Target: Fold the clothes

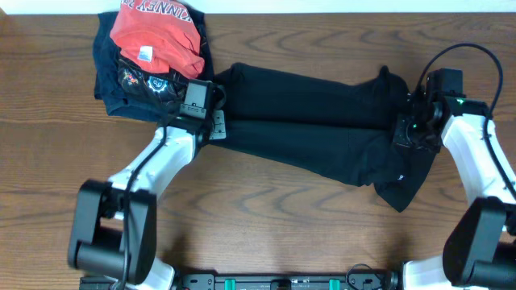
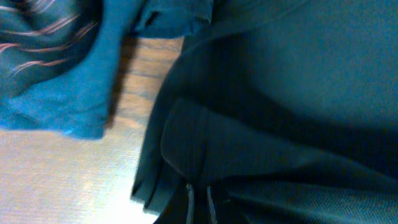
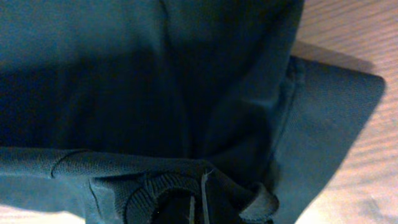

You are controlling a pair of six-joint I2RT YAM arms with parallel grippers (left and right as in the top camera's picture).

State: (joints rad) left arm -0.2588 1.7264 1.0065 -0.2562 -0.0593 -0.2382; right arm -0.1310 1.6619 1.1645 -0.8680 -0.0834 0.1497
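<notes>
Edges first: black garment (image 1: pixel 314 121) lies across the middle of the table (image 1: pixel 48 145). There's bare wood all along its near side and out at far left. The back-left corner is taken by a red shirt (image 1: pixel 157 36) stacked on a navy shirt (image 1: pixel 121 80). The navy one sits just beside the garment's left end, and my left wrist view shows only a narrow strip of wood between them. The garment's right end fans out toward the near-right, close to the right arm.

Left gripper (image 1: pixel 216 122) is at the garment's left end, right gripper (image 1: pixel 405 131) at its right end.

Hard to read: dark fabric fills most of both wrist views, and I can't make out fingers in either. Right wrist shows a ribbed edge bunched up at the bottom of frame. Both grippers are shut, but I can't tell whether either is clamped on cloth. Overhead doesn't settle it, since the arm bodies cover the tips.

Long axis runs left to right, dipping slightly toward the near edge on the right. A crease runs lengthwise down the middle. There's a tiny white mark (image 1: pixel 401 178) near the right end.
</notes>
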